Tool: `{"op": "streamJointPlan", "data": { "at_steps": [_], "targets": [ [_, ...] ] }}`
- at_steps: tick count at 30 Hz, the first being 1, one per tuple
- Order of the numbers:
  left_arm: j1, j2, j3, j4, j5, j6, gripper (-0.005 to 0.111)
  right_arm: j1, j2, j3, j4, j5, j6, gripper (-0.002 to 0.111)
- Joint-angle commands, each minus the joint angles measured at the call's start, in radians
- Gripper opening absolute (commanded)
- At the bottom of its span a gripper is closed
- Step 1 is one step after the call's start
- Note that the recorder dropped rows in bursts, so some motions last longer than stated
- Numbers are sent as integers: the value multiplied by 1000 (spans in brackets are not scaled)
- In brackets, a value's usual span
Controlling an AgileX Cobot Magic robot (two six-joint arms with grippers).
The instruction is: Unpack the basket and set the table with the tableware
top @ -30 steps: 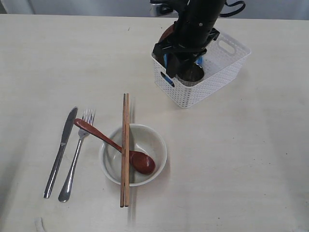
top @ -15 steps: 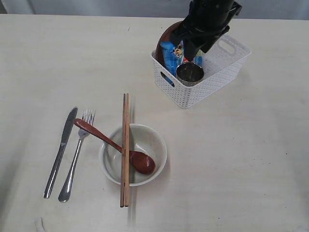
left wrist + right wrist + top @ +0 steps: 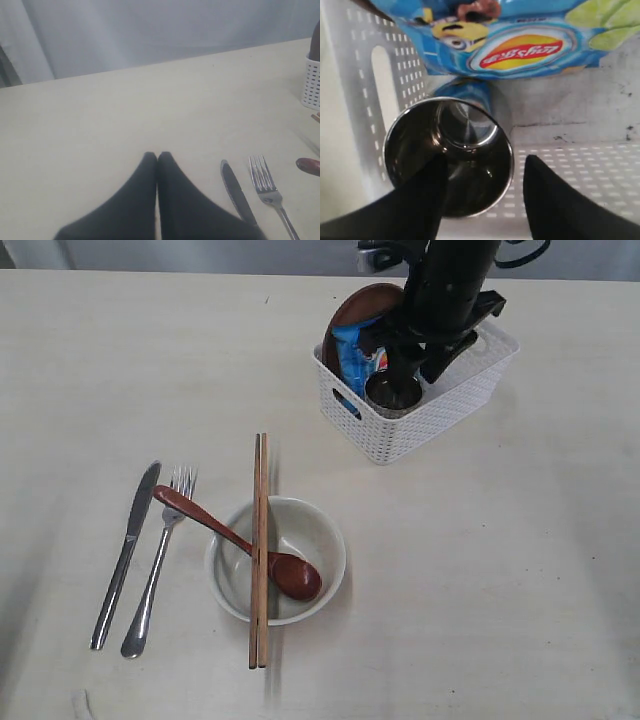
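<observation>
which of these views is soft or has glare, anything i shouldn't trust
Exterior view: sharp, evenly lit, only a soft shadow beside the chopsticks. Left wrist view: the shut jaws of the left gripper are a blurred dark mass; knife and fork slightly soft. Right wrist view: the steel cup mirrors its surroundings with bright rim glare; the right gripper is dark and out of focus.

Matte black all over. Right arm [image 3: 450, 285]: thick, rounded housing with blocky joints and a slight sheen, plus a thin black cable [image 3: 522, 254] looping beside it near the top. Right end effector [image 3: 485, 160]: two broad, smooth black fingers [image 3: 415, 205] tapering to rounded tips. Left end effector [image 3: 156, 156]: same black finish, wedge-shaped, narrowing to slim tips, soft and blurred up close.
</observation>
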Motion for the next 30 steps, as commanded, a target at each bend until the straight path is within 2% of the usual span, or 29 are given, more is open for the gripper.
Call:
{"op": "streamJointPlan", "data": {
  "at_steps": [1, 5, 7, 11, 13, 14, 30],
  "targets": [
    [2, -3, 2, -1, -6, 0, 0, -3, 31, 0, -3, -2, -2, 46],
    [2, -3, 2, -1, -6, 0, 0, -3, 52, 0, -2, -2, 6, 46],
    [2, -3, 2, -1, -6, 0, 0, -2, 58, 0, -2, -2, 6, 42],
    [2, -3, 2, -1, -6, 0, 0, -2, 58, 0, -2, -2, 6, 17],
    [2, -3, 2, -1, -6, 0, 0, -2, 58, 0, -2, -2, 6, 2],
    [2, -3, 2, -1, -6, 0, 0, -2, 58, 0, -2, -2, 6, 0],
    [2, -3, 2, -1, -6, 0, 0, -2, -2, -129, -2, -2, 47, 0]
  ]
}}
